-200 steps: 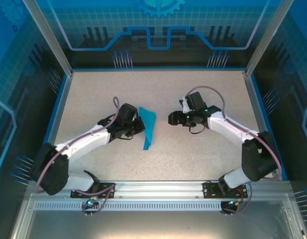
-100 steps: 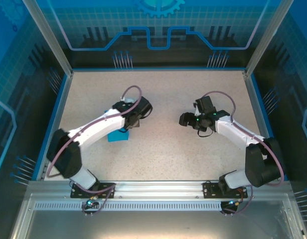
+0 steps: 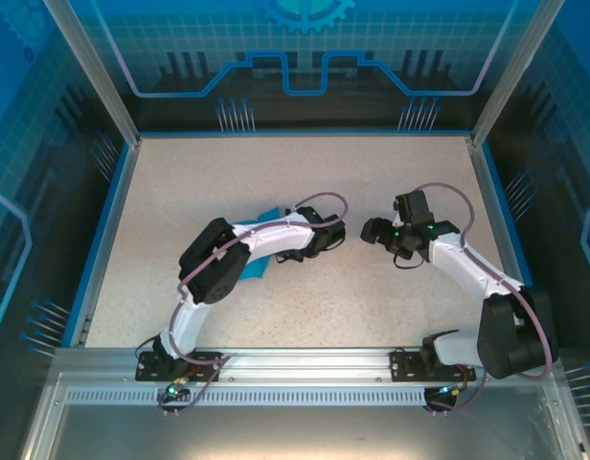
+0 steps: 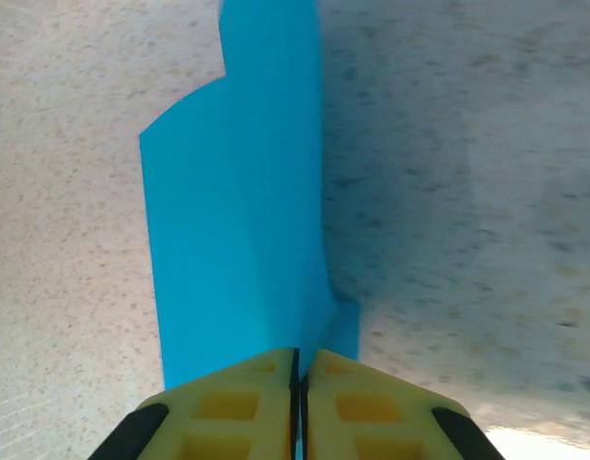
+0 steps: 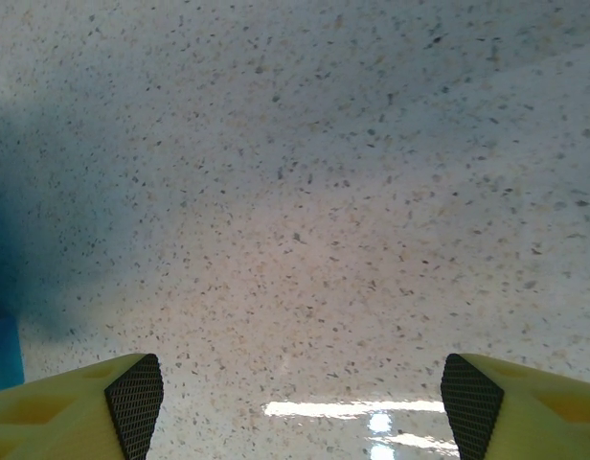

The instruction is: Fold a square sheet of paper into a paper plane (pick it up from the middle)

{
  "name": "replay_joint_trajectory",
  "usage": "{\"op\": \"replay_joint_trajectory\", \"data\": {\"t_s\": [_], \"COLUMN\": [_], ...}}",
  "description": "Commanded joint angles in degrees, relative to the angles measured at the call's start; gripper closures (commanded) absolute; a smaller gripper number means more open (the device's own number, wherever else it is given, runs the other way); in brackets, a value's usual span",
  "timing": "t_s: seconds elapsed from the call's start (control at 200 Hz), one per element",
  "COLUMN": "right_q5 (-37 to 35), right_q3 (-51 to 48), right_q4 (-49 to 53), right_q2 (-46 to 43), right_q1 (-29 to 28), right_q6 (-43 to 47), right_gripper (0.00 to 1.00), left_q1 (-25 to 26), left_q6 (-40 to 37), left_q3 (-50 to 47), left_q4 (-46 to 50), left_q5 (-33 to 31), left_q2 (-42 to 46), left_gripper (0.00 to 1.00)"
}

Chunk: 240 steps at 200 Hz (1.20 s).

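The paper plane (image 4: 242, 220) is a folded teal-blue paper with a centre crease, and it stretches away from my left gripper (image 4: 300, 353) over the speckled table. The yellow fingers (image 4: 228, 402) are shut on its near end, with the paper's edge in the thin slit between them. From above, teal paper (image 3: 249, 269) shows on both sides of my left forearm (image 3: 266, 235), which lies across it. My right gripper (image 5: 300, 402) stands open over bare table, nothing between its pads. In the top view it (image 3: 372, 230) faces the left wrist, a short gap apart.
A blue raised rim (image 3: 111, 211) borders the speckled table (image 3: 305, 172) on the left, back and right. A metal rail (image 3: 295, 362) with both arm bases runs along the near edge. There is free room behind and in front of the grippers.
My left arm has swung right and folded over the paper, which now lies mostly beneath the forearm. The right gripper has drawn back to the right and opened a little wider.
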State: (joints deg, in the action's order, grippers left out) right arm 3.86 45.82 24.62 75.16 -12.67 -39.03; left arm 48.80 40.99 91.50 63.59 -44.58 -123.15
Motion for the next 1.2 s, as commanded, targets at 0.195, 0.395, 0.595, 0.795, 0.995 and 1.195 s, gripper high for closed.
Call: {"op": "replay_joint_trajectory", "data": {"t_s": [0.195,0.395,0.595,0.795,0.995,1.195], "right_q5": [0.95,1.48,4.17,12.18,17.07,19.65], "right_q3": [-1.83,-2.13,-2.12,-1.4,1.69,4.2], "right_q4": [1.35,1.36,0.35,-2.59,-5.01,-8.25], "right_q2": [-1.41,-1.37,-0.83,1.88,6.3,12.91], "right_q1": [2.36,2.5,2.56,0.81,-7.73,-16.92], "right_q6": [-0.95,-0.88,0.43,4.13,5.81,3.08], "right_gripper": [0.19,0.19,0.19,0.17,0.04,0.01], "left_q1": [2.27,2.27,2.36,1.33,-5.32,-13.75], "left_q6": [1.2,-0.21,-2.21,-3.2,-0.79,2.6], "left_q3": [3.95,4.73,3.98,-0.58,-12.87,-25.11], "left_q4": [-2.87,-5.03,-10.58,-16.51,-25.88,-34.87], "left_q5": [9.01,13.64,22.79,30.16,37.51,43.46], "left_q2": [-4.56,-4.67,4.54,16.16,27.65,32.71], "left_gripper": [0.8,0.71,0.61,0.48,0.4,0.45]}}
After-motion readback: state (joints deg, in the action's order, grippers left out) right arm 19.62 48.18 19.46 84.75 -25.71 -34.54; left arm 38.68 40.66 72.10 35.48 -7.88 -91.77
